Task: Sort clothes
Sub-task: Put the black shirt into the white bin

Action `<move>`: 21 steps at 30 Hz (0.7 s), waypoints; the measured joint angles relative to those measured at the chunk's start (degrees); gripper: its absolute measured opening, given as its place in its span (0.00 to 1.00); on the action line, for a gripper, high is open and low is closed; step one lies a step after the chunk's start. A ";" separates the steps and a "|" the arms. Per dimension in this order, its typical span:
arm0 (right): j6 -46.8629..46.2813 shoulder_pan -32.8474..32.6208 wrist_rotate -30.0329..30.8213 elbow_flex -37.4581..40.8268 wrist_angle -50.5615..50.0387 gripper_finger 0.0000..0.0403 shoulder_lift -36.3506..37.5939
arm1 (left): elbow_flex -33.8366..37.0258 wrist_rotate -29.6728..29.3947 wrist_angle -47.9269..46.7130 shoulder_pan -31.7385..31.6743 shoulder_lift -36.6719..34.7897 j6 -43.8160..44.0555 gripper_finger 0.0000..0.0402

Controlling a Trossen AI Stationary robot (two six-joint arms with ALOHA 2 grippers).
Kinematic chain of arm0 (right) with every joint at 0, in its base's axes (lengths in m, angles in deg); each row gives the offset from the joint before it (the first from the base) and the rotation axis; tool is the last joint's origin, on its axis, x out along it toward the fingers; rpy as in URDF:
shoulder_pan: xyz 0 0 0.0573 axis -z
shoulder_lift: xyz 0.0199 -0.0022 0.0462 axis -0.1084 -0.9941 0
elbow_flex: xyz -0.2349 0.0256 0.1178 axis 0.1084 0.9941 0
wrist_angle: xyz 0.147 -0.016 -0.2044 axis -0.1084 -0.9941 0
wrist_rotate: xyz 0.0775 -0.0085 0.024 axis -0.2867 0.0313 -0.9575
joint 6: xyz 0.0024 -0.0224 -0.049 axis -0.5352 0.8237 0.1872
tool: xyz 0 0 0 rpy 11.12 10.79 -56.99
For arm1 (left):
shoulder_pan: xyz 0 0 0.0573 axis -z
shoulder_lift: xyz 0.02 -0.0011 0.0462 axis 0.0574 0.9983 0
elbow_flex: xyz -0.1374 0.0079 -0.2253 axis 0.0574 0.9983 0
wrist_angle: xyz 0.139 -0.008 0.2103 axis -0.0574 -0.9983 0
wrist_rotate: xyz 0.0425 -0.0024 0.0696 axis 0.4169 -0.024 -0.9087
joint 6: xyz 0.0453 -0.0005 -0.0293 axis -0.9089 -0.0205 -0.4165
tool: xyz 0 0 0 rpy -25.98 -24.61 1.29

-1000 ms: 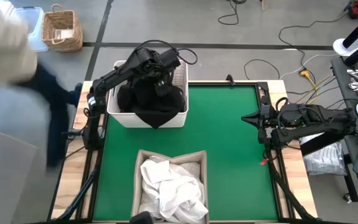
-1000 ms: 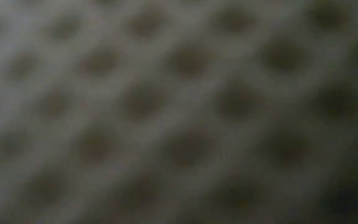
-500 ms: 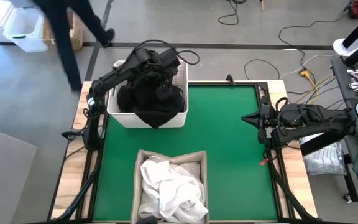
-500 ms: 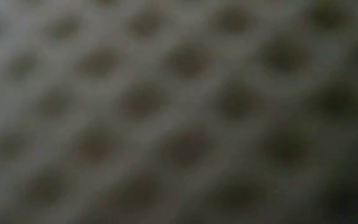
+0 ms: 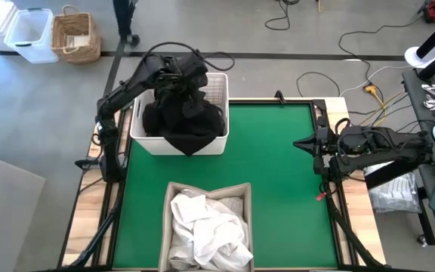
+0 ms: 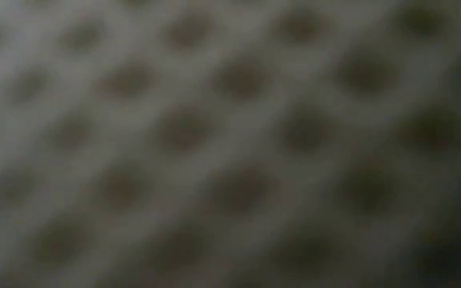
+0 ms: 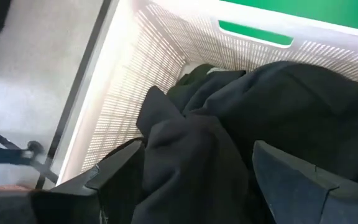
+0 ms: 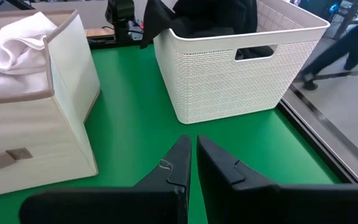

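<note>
Dark clothes (image 5: 183, 121) fill the white plastic basket (image 5: 221, 79) at the table's far left; one garment hangs over its near rim (image 5: 191, 143). White clothes (image 5: 206, 227) lie heaped in a beige fabric box (image 5: 242, 198) at the near edge. My left gripper (image 5: 178, 79) is over the basket, open, with its fingers on either side of a hump of dark cloth (image 7: 229, 137). My right gripper (image 5: 300, 142) waits shut at the right edge of the green mat. The low view shows only a blurred mesh. My left gripper (image 7: 197, 149) comes at the dark clothes from above, inside the basket. A fold of dark cloth (image 7: 185, 155) rises between its spread fingers (image 7: 120, 174). Whether the fingers touch the cloth, I cannot tell.
The green mat (image 5: 278, 181) lies bare between the basket, the box and my right arm. A person (image 5: 123, 15) walks on the floor beyond the far left corner, near a wicker basket (image 5: 74, 34) and a white bin (image 5: 29, 34). Cables lie on the far floor.
My left arm has swung toward the table's far left, its gripper moving only slightly, still over the basket. The dark clothes have stayed heaped in the basket. A person has walked away from the table's left side toward the far floor.
</note>
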 joint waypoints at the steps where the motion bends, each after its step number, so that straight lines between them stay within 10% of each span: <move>1: -0.13 0.00 0.00 0.00 0.00 0.04 0.00 | 0.00 0.01 0.03 0.15 -0.45 0.32 0.68; 12: -0.12 0.00 0.00 0.00 -0.13 0.04 0.00 | 0.13 20.34 -0.02 6.57 -5.53 5.46 0.68; 21: -0.68 0.01 0.00 0.02 -1.20 0.04 -0.02 | 1.71 8.83 -1.46 22.47 -5.75 10.66 0.68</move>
